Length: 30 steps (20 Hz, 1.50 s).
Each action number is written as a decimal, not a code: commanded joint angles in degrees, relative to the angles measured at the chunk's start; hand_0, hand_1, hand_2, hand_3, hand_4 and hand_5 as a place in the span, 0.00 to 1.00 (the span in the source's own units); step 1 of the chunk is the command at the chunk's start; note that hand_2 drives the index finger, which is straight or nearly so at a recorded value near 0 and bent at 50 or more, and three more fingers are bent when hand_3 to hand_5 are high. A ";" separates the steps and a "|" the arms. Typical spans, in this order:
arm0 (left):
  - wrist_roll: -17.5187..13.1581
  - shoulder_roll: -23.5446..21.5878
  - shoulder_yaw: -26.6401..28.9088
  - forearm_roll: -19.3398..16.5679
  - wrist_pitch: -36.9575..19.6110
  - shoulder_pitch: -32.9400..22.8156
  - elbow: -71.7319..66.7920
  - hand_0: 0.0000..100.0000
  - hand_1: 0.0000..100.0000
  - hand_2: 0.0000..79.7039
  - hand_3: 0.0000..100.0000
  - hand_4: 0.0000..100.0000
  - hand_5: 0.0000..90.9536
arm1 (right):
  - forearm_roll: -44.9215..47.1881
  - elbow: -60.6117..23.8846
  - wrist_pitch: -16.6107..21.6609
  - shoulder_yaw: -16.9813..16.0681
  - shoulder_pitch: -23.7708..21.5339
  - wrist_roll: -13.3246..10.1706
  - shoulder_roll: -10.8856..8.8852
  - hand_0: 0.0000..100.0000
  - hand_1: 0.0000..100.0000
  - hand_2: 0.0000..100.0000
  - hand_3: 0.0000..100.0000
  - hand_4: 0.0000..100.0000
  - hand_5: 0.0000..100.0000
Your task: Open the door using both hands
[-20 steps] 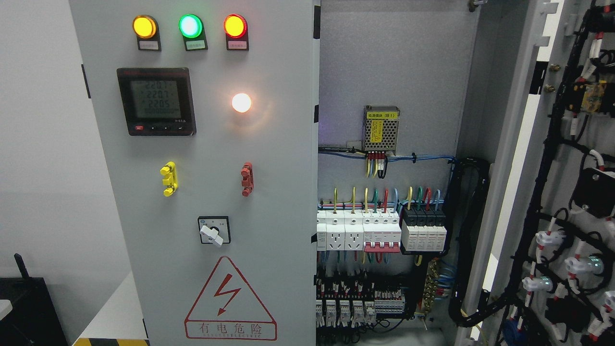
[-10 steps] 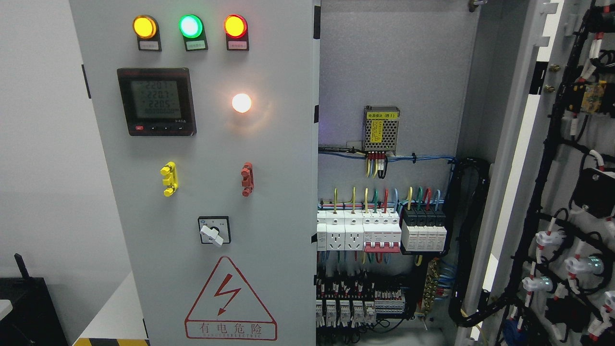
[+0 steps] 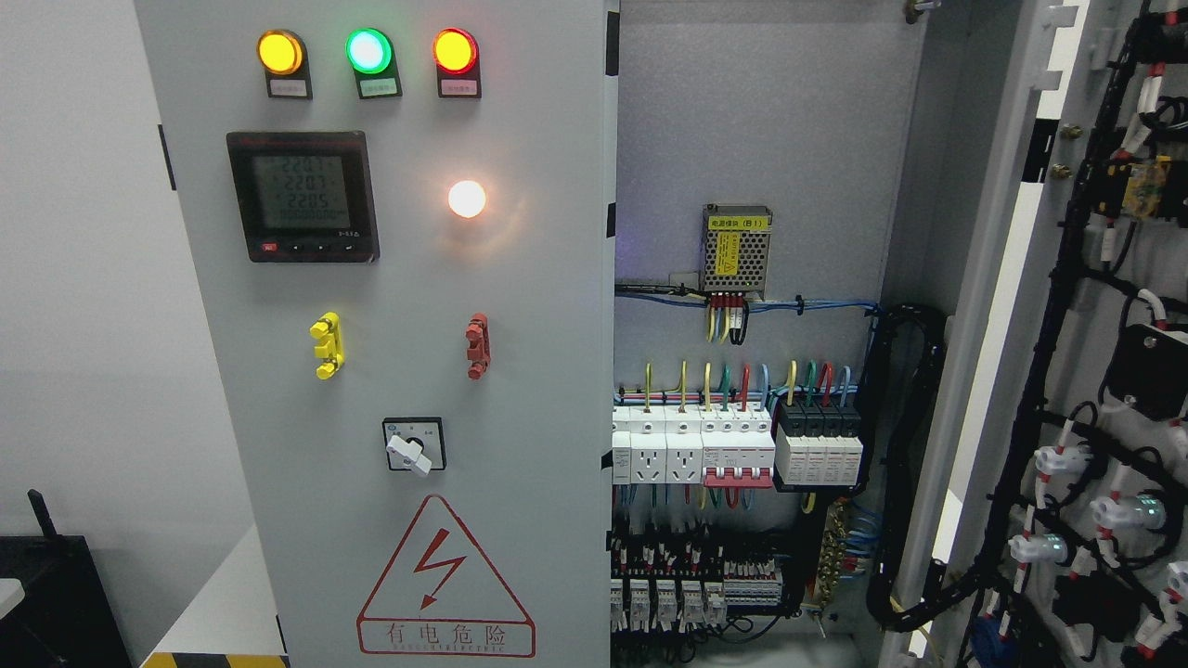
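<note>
No hand of either arm in frame, so finger state and nearer arm cannot be told. Right door already swung wide at frame right, inner wiring showing; left door shut, long axis vertical, free edge at centre.

Grey left door closed, lamps lit; right door swung wide open, wiring exposed

Open right door cropped at right edge. Meter digits too blurred to read. Labels under 3 lamps too small. Breaker rows cut off at left by closed door.
</note>
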<state>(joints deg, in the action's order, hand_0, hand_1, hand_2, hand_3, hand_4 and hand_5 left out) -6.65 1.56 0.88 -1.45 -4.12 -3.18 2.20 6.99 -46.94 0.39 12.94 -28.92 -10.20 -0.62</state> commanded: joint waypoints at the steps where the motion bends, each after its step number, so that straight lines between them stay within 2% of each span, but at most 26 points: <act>1: -0.12 0.73 -0.70 0.75 -0.36 0.02 -2.46 0.12 0.39 0.00 0.00 0.00 0.00 | 0.13 -46.02 8.01 4.28 -16.50 0.36 -11.06 0.12 0.39 0.00 0.00 0.00 0.00; 2: -0.12 0.73 -0.79 0.66 -0.45 0.02 -2.20 0.12 0.39 0.00 0.00 0.00 0.00 | 0.13 -47.96 10.74 4.99 -18.26 0.44 -12.03 0.12 0.39 0.00 0.00 0.00 0.00; 4: -0.12 0.73 -0.79 0.66 -0.45 0.02 -2.02 0.12 0.39 0.00 0.00 0.00 0.00 | 0.13 -51.66 14.88 5.43 -19.94 0.44 -12.48 0.12 0.39 0.00 0.00 0.00 0.00; 7: -0.12 0.73 -0.79 0.66 -0.45 0.02 -2.02 0.12 0.39 0.00 0.00 0.00 0.00 | 0.13 -56.14 17.44 5.96 -19.94 0.44 -12.83 0.12 0.39 0.00 0.00 0.00 0.00; 11: -0.20 0.64 -0.88 0.66 -0.45 0.02 -2.02 0.12 0.39 0.00 0.00 0.00 0.00 | 0.13 -63.09 22.09 8.50 -21.00 0.36 -15.81 0.12 0.39 0.00 0.00 0.00 0.00; 16: -0.12 0.64 -0.88 0.66 -0.45 0.02 -2.02 0.12 0.39 0.00 0.00 0.00 0.00 | 0.04 -68.80 27.64 11.32 -20.30 0.36 -16.70 0.12 0.39 0.00 0.00 0.00 0.00; 18: -0.20 0.64 -0.79 0.66 -0.45 0.02 -2.02 0.12 0.39 0.00 0.00 0.00 0.00 | 0.04 -69.43 27.73 12.19 -16.80 0.36 -16.61 0.12 0.39 0.00 0.00 0.00 0.00; 21: -0.12 0.73 -0.79 0.66 -0.45 0.02 -2.02 0.12 0.39 0.00 0.00 0.00 0.00 | -0.05 -69.78 29.66 12.03 -9.60 0.36 -16.44 0.12 0.39 0.00 0.00 0.00 0.00; 26: -0.20 0.64 -0.79 0.66 -0.45 0.02 -2.02 0.12 0.39 0.00 0.00 0.00 0.00 | -0.05 -69.34 29.67 11.32 3.23 0.36 -15.21 0.12 0.39 0.00 0.00 0.00 0.00; 28: -0.12 0.64 -0.79 0.66 -0.45 0.02 -2.02 0.12 0.39 0.00 0.00 0.00 0.00 | 0.04 -69.34 28.44 11.32 6.93 0.36 -14.42 0.12 0.39 0.00 0.00 0.00 0.00; 30: -0.20 0.64 -0.79 0.66 -0.45 0.02 -2.02 0.12 0.39 0.00 0.00 0.00 0.00 | 0.04 -69.25 24.33 11.32 10.53 0.36 -13.28 0.12 0.39 0.00 0.00 0.00 0.00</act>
<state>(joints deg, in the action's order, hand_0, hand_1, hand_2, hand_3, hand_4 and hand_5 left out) -6.92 2.17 0.06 -0.01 -4.62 -3.16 0.15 7.00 -109.89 28.23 23.02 -29.02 -9.82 -14.79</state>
